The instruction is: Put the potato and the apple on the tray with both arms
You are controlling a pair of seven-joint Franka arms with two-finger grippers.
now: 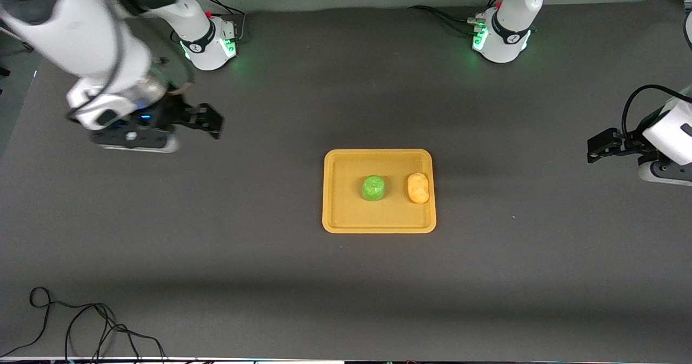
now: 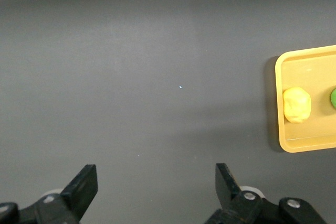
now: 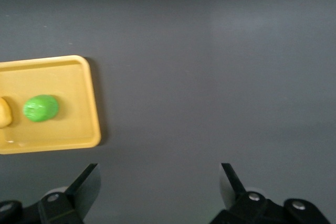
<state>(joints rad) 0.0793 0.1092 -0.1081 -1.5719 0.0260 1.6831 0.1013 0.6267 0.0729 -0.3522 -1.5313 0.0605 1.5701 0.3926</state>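
The yellow-orange tray lies in the middle of the table. The green apple sits on it near its middle. The yellow-orange potato lies on it beside the apple, at the rim toward the left arm's end. My left gripper is open and empty over bare table at the left arm's end; its view shows the tray, potato and apple. My right gripper is open and empty over bare table at the right arm's end; its view shows the tray and apple.
A loose black cable lies on the table near the front camera at the right arm's end. The two arm bases stand along the table's edge farthest from the camera. Dark mat surrounds the tray.
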